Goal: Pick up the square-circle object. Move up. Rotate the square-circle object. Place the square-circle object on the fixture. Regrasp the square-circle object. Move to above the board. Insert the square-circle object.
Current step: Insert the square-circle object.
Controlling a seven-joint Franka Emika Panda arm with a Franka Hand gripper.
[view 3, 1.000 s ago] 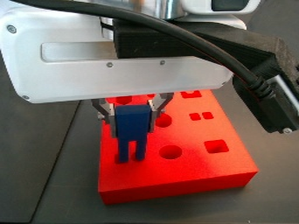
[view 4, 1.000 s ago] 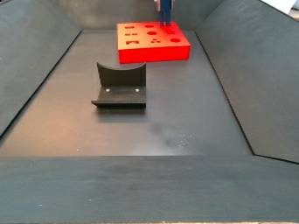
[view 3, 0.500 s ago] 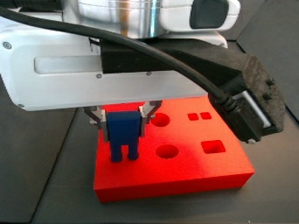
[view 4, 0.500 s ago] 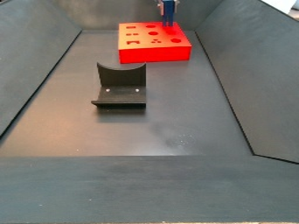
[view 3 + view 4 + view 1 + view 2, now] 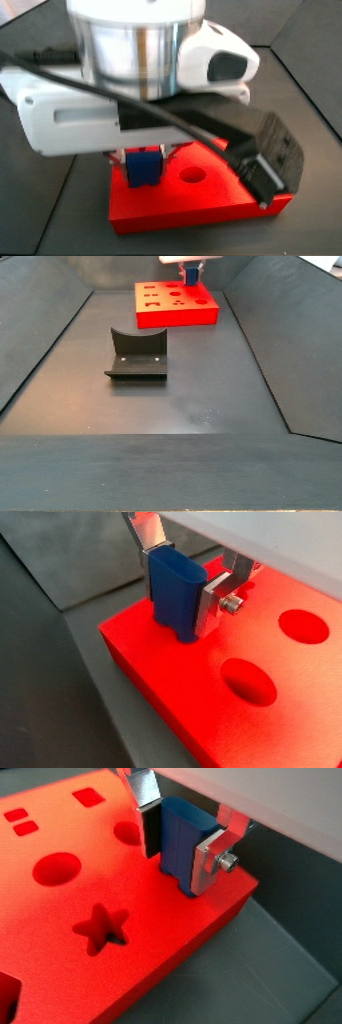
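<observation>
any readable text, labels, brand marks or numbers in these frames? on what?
None readable in any view.
No print on the red board, the blue square-circle object, the fixture, or the end effector, which is over the board's edge holding the object.

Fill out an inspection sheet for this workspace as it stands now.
Surface: dark grey floor with sloped walls, bare apart from the items below.
Job's things: large red-orange board with shape-cut recesses, at the far end; small bright blue plastic block upright, its lower end at the board's top near a corner; dark U-shaped fixture mid-floor, holding nothing.
Clutter: nothing seen.
Gripper: gripper above the board's corner, silver fingers shut on the blue block.
Cables: thick black cable across the arm's housing.
Surroundings: nothing seen beyond the walls.
</observation>
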